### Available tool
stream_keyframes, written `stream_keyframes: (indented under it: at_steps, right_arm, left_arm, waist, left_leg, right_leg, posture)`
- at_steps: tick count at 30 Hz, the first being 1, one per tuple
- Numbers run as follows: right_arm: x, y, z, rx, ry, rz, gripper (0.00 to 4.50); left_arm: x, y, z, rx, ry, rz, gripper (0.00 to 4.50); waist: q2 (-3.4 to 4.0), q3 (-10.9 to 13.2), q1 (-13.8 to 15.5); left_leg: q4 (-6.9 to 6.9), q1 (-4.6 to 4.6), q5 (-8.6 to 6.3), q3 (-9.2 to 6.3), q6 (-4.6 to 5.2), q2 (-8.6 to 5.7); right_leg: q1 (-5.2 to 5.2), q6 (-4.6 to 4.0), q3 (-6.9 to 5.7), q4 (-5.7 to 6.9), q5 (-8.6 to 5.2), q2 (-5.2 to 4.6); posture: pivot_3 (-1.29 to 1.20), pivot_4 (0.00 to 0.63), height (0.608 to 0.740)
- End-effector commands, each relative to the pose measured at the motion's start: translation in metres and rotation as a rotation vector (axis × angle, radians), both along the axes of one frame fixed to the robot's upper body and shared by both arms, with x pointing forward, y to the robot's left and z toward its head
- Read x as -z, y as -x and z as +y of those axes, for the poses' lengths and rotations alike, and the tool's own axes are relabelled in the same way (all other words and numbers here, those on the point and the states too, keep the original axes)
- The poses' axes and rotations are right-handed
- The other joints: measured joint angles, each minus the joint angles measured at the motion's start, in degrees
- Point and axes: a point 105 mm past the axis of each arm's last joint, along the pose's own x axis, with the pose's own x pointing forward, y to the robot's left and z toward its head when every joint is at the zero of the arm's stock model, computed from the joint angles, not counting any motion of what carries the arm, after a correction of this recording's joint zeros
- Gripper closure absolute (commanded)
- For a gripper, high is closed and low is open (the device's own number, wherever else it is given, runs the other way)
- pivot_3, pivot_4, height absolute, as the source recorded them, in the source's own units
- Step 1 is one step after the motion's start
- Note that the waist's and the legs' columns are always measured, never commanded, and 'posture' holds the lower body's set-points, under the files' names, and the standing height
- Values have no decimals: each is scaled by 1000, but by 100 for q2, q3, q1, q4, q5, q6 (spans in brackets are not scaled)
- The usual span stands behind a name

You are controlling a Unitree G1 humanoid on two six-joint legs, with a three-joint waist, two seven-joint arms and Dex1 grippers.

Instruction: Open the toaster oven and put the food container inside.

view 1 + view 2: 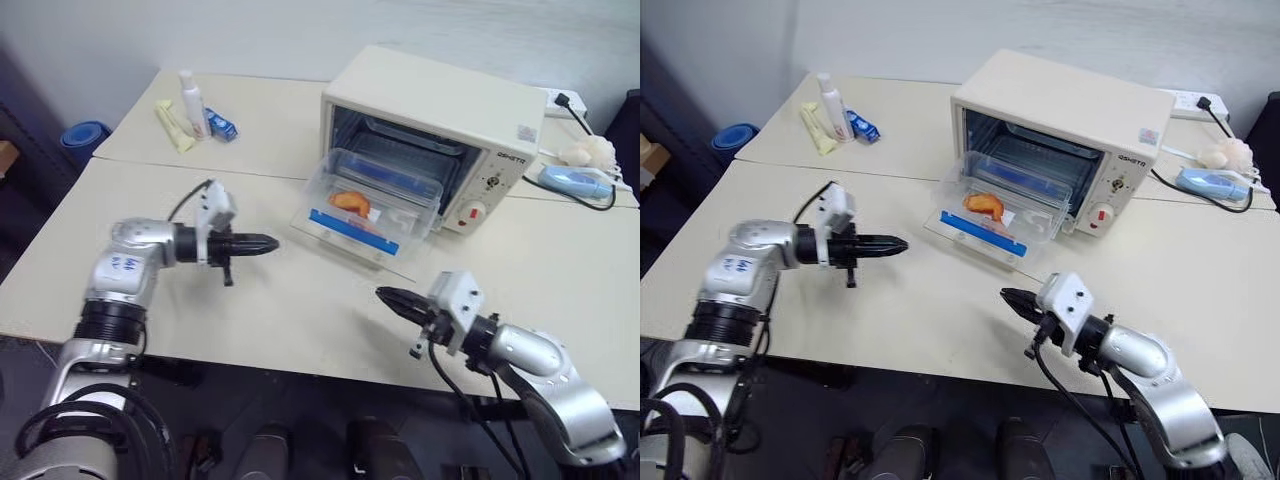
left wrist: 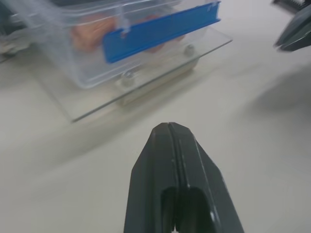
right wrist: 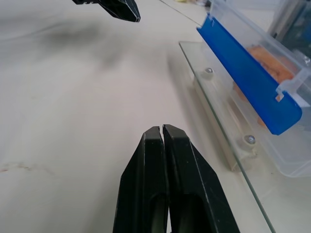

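Note:
The cream-white toaster oven (image 1: 440,105) stands at the back of the table with its glass door (image 1: 345,240) folded down flat. The clear food container (image 1: 375,195), with blue side strips and an orange piece of food inside, rests on that door, its far end reaching into the oven's mouth. My left gripper (image 1: 270,243) hovers shut and empty to the left of the door, pointing at it. My right gripper (image 1: 385,296) is shut and empty in front of the door. The container (image 2: 121,34) and door edge show close up in the left wrist view.
At the back left lie a white bottle (image 1: 192,102), a yellow packet (image 1: 173,126) and a small blue packet (image 1: 222,128). A black cable (image 1: 570,190), a light blue object (image 1: 575,180) and a cream lump (image 1: 590,152) sit right of the oven. Table seam runs across.

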Motion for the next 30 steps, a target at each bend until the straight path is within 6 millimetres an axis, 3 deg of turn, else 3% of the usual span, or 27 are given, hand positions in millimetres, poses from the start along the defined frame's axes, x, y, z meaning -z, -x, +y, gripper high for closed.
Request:
stream_keyframes:
  at_steps: [1, 9, 14, 21, 30]
  right_arm:
    - [-10, -17, 9, 24, -19, -48, 4500]
    - [-31, -71, 7, 172, -45, -154, 4500]
    - [-39, -90, 1, 218, -52, -200, 4500]
    - [-60, -119, -12, 305, -65, -278, 4500]
    - [-65, -141, -16, 391, -112, -302, 4500]
  left_arm:
    - [-12, -15, -12, -38, 29, -72, 4455]
    - [-17, -48, -32, -168, 116, -81, 4455]
    - [-19, -59, -41, -205, 136, -107, 4455]
    - [-38, -82, -57, -344, 244, -152, 4455]
    - [-55, -99, -70, -494, 333, -161, 4455]
  waist:
    - [0, 0, -9]
    - [0, 0, -152]
    - [0, 0, -160]
    - [0, 0, -155]
    - [0, 0, -283]
  left_leg:
    - [0, 0, 0, 1, 0, 0]
    - [0, 0, 1, 13, 0, 1]
    - [-1, -1, 1, 16, -1, 0]
    - [2, -3, 1, 27, 0, -1]
    - [-4, -5, 2, 43, 0, -1]
  right_leg:
    - [-3, 1, 0, 4, 0, 1]
    - [-17, 1, -3, 26, 0, 6]
    - [-20, 1, -4, 26, 0, 4]
    - [-25, 5, -9, 28, 3, 2]
    - [-34, 8, -7, 39, 5, 1]
  posture:
    - [0, 150, 740]
    - [0, 150, 740]
    - [0, 150, 740]
    - [0, 150, 740]
    - [0, 150, 740]
